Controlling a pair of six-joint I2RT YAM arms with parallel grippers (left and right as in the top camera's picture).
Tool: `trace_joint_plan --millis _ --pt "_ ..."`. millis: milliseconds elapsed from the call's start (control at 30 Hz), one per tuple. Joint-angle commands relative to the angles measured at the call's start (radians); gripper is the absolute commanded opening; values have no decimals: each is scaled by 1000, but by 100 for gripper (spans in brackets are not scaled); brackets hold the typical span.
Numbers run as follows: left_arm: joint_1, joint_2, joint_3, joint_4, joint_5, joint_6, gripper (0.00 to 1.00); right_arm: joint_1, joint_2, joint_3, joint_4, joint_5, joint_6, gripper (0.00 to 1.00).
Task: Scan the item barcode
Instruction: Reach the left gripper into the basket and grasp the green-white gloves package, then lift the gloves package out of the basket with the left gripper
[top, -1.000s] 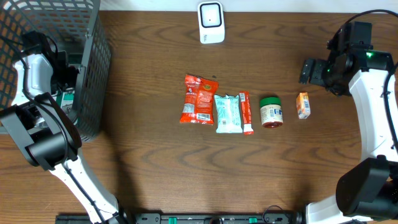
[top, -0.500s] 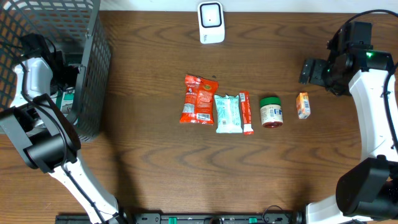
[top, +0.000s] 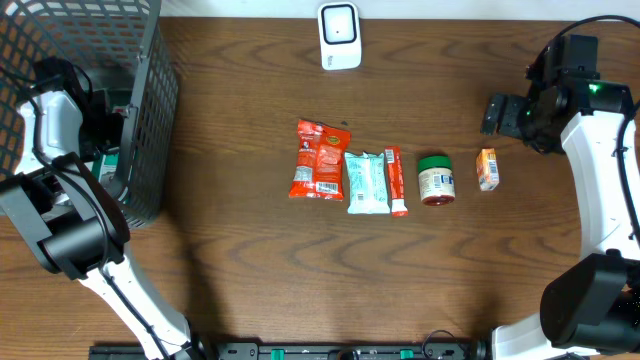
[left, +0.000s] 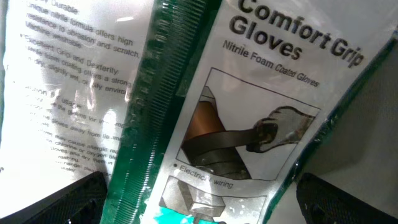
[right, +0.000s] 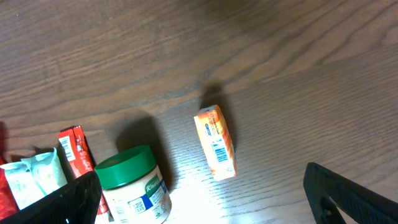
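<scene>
My left gripper (top: 106, 128) reaches down inside the dark mesh basket (top: 150, 120). It stands open (left: 199, 208) right over a clear and green pack of Comfort Grip gloves (left: 261, 106), a finger on each side of it and no grip. The white barcode scanner (top: 339, 36) stands at the table's far edge. My right gripper (top: 495, 113) hovers open (right: 208, 205) above a small orange box (right: 216, 142) whose barcode faces up. A green-lidded jar (right: 132, 185) stands to the box's left.
A row lies mid-table: red snack bag (top: 317, 160), teal packet (top: 366, 182), thin red stick pack (top: 395, 181), jar (top: 435, 180), orange box (top: 487, 169). The basket walls close in around the left arm.
The left wrist has shifted slightly inside the basket. The right arm and the items on the table have not moved.
</scene>
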Motion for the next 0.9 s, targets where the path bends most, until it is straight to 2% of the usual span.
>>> trace_joint_plan --millis 0,133,400,433,533,567,600,667,700,767,867 --pt "5 -20 -29 -3 96 53 98 -5 -16 18 -2 -1 -6 99" --pt "5 -20 -43 -3 95 53 98 -5 -16 18 -2 -2 -6 99" --pt "5 -20 -172 126 79 52 98 -5 -16 18 -2 -1 -7 99" --pt "5 -20 -186 142 79 52 94 -5 -16 18 -2 -1 -6 99" --pt "6 -20 -201 166 80 49 64 -5 -16 18 -2 -1 -6 99" --pt "6 -20 -201 172 80 48 50 -5 -16 18 -2 -1 -6 99" --pt "6 -20 -201 175 80 48 42 -5 -16 18 -2 -1 -6 99" --pt "7 -22 -185 170 80 44 12 -5 -16 18 -2 -1 -7 99" --pt "11 -33 -171 167 80 23 7 -5 -16 18 -2 -1 -6 99" --pt "33 -103 -137 167 80 -36 7 -5 -16 18 -2 -1 -6 99" --pt "55 -226 -131 207 79 -49 7 -5 -16 18 -2 -1 -6 99"
